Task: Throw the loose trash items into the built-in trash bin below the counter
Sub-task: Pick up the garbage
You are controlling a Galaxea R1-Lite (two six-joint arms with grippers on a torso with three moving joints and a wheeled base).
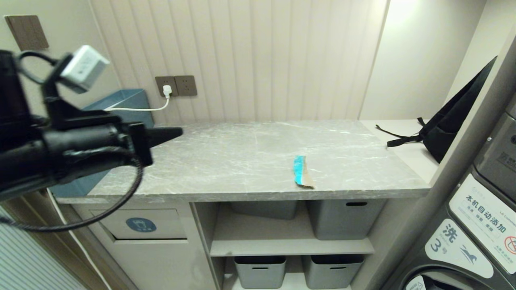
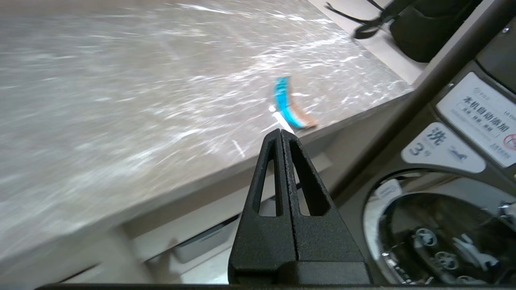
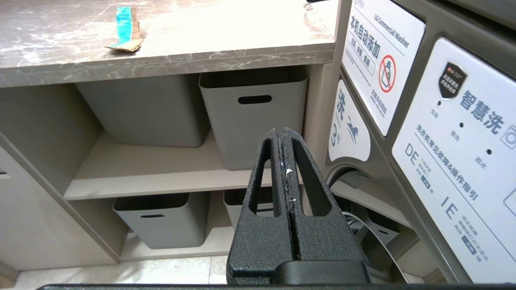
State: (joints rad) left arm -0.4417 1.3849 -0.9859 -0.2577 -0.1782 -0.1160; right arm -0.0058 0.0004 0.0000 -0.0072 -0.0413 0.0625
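Note:
One torn cardboard scrap (image 1: 302,172), cyan-blue on one side and brown on the other, lies near the front edge of the grey marble counter (image 1: 242,161). The left wrist view shows the same scrap (image 2: 288,105), and so does the right wrist view (image 3: 125,29). The built-in trash bin (image 1: 141,224) is the beige flap with a blue oval badge below the counter's left end. My left gripper (image 1: 179,131) is raised over the counter's left side, shut and empty, well left of the scrap. My right gripper (image 3: 281,131) hangs low in front of the shelves, shut and empty.
Grey plastic tubs (image 1: 344,217) fill the open shelves under the counter. A teal-blue box (image 1: 121,105) stands at the back left by a plugged-in charger (image 1: 167,91). A black backpack (image 1: 455,121) rests at the right, beside a washing machine (image 1: 475,225).

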